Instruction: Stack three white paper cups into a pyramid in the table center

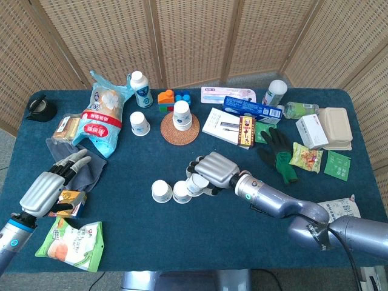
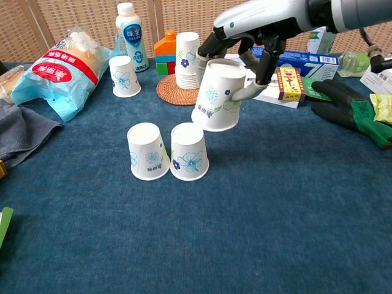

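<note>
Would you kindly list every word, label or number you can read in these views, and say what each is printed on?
"味全": on the white plastic bottle with the blue label at the back of the table, chest view.
White paper cups with blue flowers: small print under the flower, too small to read.
Pale blue snack bag with the red band: white characters, blurred.
Long blue box, red-and-yellow box, green packets: print unreadable.
</note>
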`<action>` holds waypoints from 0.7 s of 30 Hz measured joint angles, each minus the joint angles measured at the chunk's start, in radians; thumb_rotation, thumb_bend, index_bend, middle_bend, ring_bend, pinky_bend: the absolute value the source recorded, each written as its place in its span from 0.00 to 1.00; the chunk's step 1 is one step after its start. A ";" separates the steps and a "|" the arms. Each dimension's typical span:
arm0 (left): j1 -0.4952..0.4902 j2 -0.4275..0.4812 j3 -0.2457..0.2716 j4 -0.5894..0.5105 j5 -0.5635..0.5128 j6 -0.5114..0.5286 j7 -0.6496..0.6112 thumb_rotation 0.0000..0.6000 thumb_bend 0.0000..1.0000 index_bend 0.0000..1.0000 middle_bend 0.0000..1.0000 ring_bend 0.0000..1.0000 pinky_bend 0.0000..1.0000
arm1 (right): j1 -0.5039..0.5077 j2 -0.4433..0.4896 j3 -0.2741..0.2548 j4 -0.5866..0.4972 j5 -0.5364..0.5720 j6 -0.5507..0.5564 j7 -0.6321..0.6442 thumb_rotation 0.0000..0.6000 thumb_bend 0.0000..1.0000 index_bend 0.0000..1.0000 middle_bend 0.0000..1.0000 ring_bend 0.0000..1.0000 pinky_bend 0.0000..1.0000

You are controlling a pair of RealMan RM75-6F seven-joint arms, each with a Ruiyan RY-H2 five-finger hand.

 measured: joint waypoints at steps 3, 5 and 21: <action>0.001 -0.003 0.000 0.006 -0.002 -0.002 -0.007 1.00 0.48 0.00 0.00 0.00 0.14 | 0.019 -0.004 0.002 -0.002 0.021 -0.006 -0.019 1.00 0.39 0.41 0.32 0.27 0.65; 0.001 -0.005 0.000 0.012 -0.003 -0.004 -0.011 1.00 0.48 0.00 0.00 0.00 0.14 | 0.032 -0.007 0.003 -0.004 0.035 -0.009 -0.030 1.00 0.39 0.41 0.32 0.27 0.65; 0.009 -0.021 0.002 0.049 -0.013 -0.009 -0.044 1.00 0.48 0.00 0.00 0.00 0.14 | 0.128 -0.071 -0.015 0.033 0.141 -0.033 -0.093 1.00 0.39 0.41 0.32 0.27 0.65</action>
